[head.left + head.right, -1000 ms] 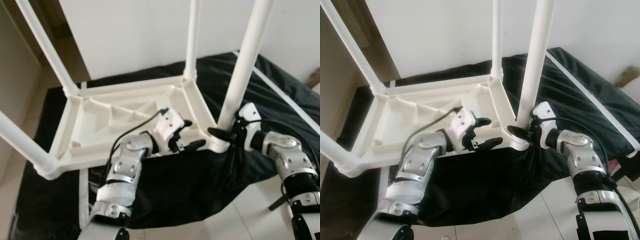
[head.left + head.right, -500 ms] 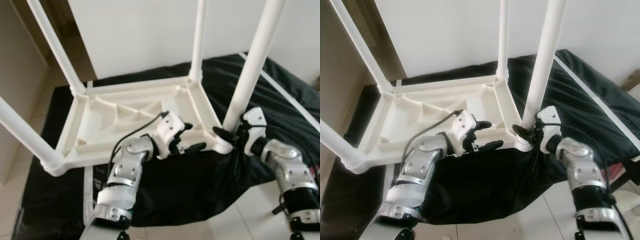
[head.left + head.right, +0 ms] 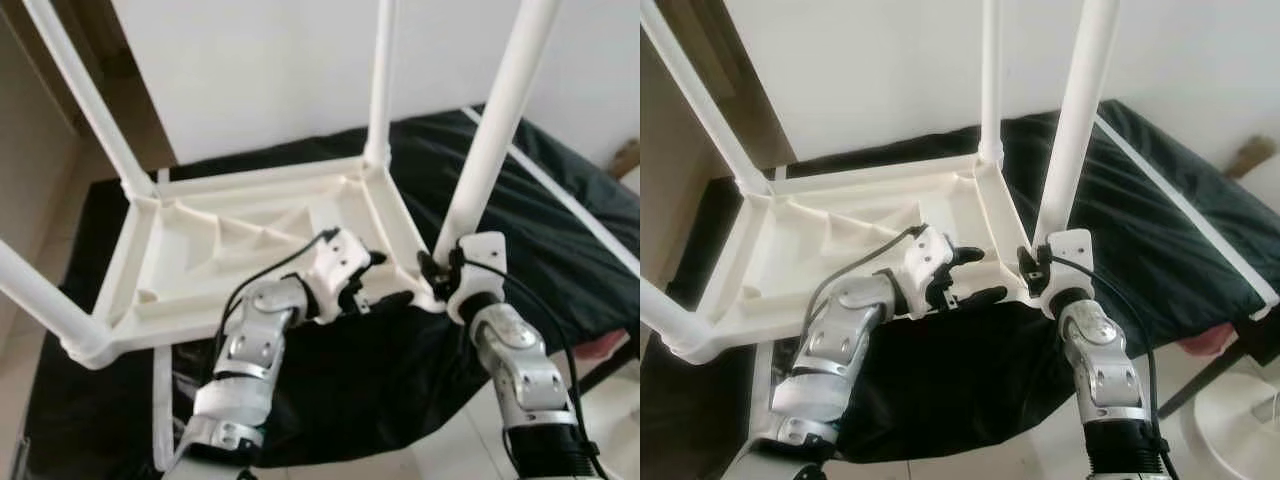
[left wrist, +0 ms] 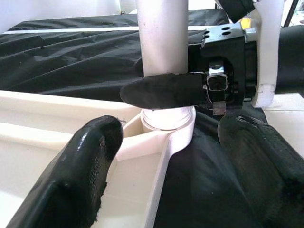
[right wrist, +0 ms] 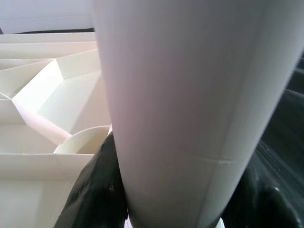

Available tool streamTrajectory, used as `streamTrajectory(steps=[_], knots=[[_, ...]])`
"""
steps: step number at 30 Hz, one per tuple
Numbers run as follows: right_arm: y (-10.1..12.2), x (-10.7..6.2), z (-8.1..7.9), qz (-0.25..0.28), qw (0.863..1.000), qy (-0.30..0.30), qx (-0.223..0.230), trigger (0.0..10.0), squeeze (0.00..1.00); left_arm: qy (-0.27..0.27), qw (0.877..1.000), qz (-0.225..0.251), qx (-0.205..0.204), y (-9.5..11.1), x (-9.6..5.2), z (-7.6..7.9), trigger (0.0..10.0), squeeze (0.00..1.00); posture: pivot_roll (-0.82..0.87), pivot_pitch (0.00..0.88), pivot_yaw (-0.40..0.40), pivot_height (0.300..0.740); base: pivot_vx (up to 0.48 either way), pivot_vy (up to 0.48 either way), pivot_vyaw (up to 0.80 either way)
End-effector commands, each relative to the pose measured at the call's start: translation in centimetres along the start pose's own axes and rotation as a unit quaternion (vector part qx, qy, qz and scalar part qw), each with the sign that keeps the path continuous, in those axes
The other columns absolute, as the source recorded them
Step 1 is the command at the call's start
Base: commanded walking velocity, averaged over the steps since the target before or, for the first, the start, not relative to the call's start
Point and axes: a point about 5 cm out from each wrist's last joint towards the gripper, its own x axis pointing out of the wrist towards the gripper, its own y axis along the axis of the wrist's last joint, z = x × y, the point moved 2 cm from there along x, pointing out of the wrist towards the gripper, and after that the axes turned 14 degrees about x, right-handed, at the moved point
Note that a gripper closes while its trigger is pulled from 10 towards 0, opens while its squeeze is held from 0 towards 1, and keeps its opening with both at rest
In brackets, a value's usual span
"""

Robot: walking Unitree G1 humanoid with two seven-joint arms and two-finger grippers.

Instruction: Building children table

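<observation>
A white plastic children's table (image 3: pixel 200 260) lies upside down on a black cloth (image 3: pixel 350 380), its legs pointing up. My right gripper (image 3: pixel 432 268) is shut on the near-right leg (image 3: pixel 490 130) just above its corner socket. In the right wrist view that leg (image 5: pixel 190 95) stands between the black fingers (image 5: pixel 97 190). My left gripper (image 3: pixel 385 280) is open at the table's front rim beside that corner. In the left wrist view, one of its fingers (image 4: pixel 80 175) is over the tray's inside and the other is over the cloth, facing the leg (image 4: pixel 164 38).
Three more white legs stand at the other corners, the far-right one (image 3: pixel 380 80) close behind my hands. A white wall (image 3: pixel 260 70) rises behind the table. Tiled floor (image 3: pixel 1200 400) shows at the lower right with a round white object (image 3: pixel 1240 430) and something pink (image 3: pixel 1205 345).
My right forearm has swung in from the right and now reaches up from below, its gripper still on the leg. The left gripper stays at the rim. The camera has shifted a little.
</observation>
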Motion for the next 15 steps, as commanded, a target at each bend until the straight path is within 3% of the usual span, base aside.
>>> streamTrajectory(steps=[1,8,15], knots=[[-3.6,-0.7,0.2,-0.079,0.996,-0.039,0.011,0.0,0.00,0.094,0.995,-0.030,-0.001,-0.5,-0.2,-1.2,10.0,0.00,-0.11,0.000,0.083,0.740,0.000,0.000,0.00],[-4.0,-1.6,-0.2,-0.054,0.989,-0.131,0.035,0.0,0.00,0.090,0.995,-0.031,0.000,-0.6,-0.3,-1.1,10.0,0.00,-0.11,0.000,0.088,0.740,0.000,0.000,0.00],[-3.8,-1.7,-1.6,-0.046,0.990,-0.127,0.044,0.0,0.00,0.084,0.996,-0.030,0.002,-0.5,-0.2,-1.0,10.0,0.00,-0.12,0.000,0.099,0.740,0.000,0.000,0.00]])
